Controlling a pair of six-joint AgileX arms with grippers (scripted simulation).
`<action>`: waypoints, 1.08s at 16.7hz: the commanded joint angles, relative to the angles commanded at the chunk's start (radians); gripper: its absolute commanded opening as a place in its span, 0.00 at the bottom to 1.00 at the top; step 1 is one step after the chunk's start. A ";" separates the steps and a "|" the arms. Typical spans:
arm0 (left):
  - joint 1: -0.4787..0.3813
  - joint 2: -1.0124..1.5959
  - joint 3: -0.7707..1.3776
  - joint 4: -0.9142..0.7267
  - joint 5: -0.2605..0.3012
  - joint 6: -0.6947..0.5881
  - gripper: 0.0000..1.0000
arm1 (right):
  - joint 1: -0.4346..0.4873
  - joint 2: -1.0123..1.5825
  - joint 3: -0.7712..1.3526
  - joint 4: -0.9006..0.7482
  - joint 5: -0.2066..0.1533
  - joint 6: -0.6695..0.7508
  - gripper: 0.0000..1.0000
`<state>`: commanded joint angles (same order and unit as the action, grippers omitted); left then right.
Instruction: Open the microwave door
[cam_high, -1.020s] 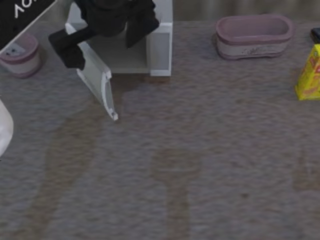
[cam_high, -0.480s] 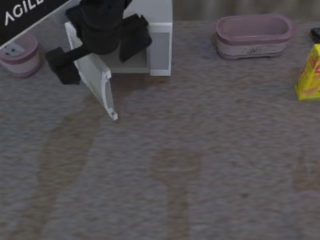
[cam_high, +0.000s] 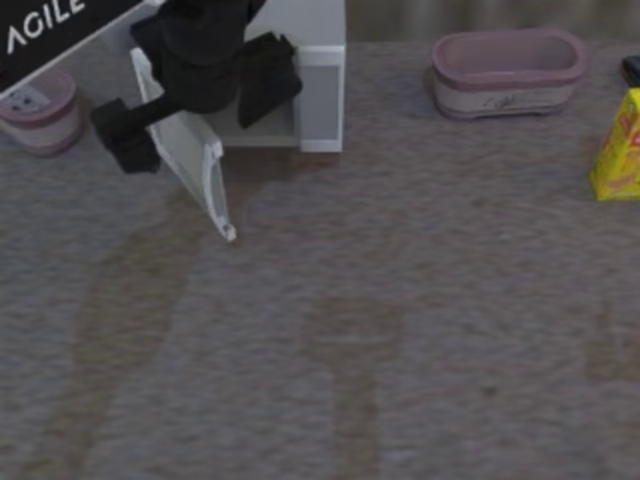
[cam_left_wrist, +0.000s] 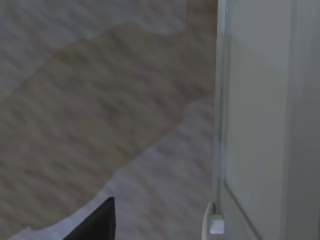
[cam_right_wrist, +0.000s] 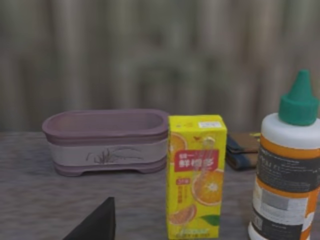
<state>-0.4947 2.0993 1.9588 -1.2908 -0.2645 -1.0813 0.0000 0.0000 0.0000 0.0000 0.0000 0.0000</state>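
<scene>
Scene: a grey carpet-textured table (cam_high: 420, 330) with brownish patches, seen from above.
Microwave: the microwave (cam_high: 310, 80), a white-grey box, sits at the far left of the table, its front facing the near side and its grey interior exposed.
Door: the microwave door (cam_high: 195, 165) stands swung well out from the front, hinged at the box's left corner and angling toward the near side; its free edge with the white handle bar ends on the near side at the tip.
Door close-up: the left wrist view shows the door's white frame (cam_left_wrist: 250, 125) edge-on above the table.
Left arm: the black left arm reaches in from the far left corner and hangs over the microwave's open front.
Left gripper: the left gripper (cam_high: 185, 105) straddles the door near its hinge, one finger left of the panel, the other on the cavity side; jaws spread apart, clenched on nothing visible.
Right arm: out of the top view; whether its jaws are released or clenched, cannot tell.
Far right: a pink oval tub (cam_high: 508, 70), with a yellow juice carton (cam_high: 617, 150) at the right edge.
Right wrist view: a white bottle with a green cap (cam_right_wrist: 290, 170) stands beside the carton.
Far left: a second pink tub (cam_high: 42, 112) lies left of the microwave, partly under the arm.
</scene>
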 joint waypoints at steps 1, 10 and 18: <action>0.000 0.000 0.000 0.000 0.000 0.000 0.92 | 0.000 0.000 0.000 0.000 0.000 0.000 1.00; 0.000 0.000 0.000 0.000 0.000 0.000 0.25 | 0.000 0.000 0.000 0.000 0.000 0.000 1.00; 0.000 0.000 0.000 0.000 0.000 0.000 0.00 | 0.000 0.000 0.000 0.000 0.000 0.000 1.00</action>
<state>-0.4947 2.0993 1.9588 -1.2908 -0.2645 -1.0813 0.0000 0.0000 0.0000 0.0000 0.0000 0.0000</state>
